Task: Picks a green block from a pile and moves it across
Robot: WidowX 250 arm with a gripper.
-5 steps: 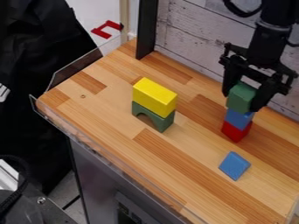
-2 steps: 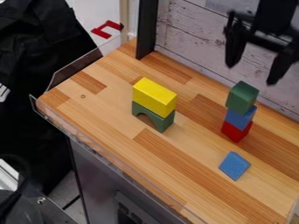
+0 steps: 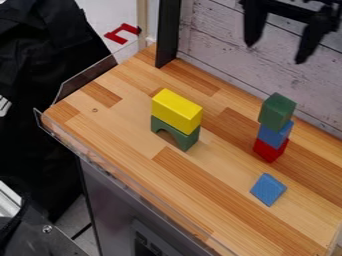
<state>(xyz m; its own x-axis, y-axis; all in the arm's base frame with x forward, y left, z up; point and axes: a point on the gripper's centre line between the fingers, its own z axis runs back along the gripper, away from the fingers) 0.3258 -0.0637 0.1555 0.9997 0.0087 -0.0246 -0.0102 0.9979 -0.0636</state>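
High at the upper right, my gripper (image 3: 275,54) hangs open above the stack, its two fingers wide apart with nothing between them. Below it, a green block (image 3: 276,112) rests on top of a blue block (image 3: 274,135), which sits on a red block (image 3: 270,150). The green block is turned slightly relative to the blue one. Left of this stack, a yellow block (image 3: 177,110) lies across a green arch block (image 3: 175,133).
A blue wedge-like block (image 3: 268,189) lies on the wooden table (image 3: 133,145) in front of the stack. A black post (image 3: 168,32) and a whitewashed plank wall (image 3: 220,45) border the back. A clear rim runs along the left and front edges.
The gripper was around the green block, then let go and rose clear of it, later drifting slightly left and higher. The green block stays on the stack.
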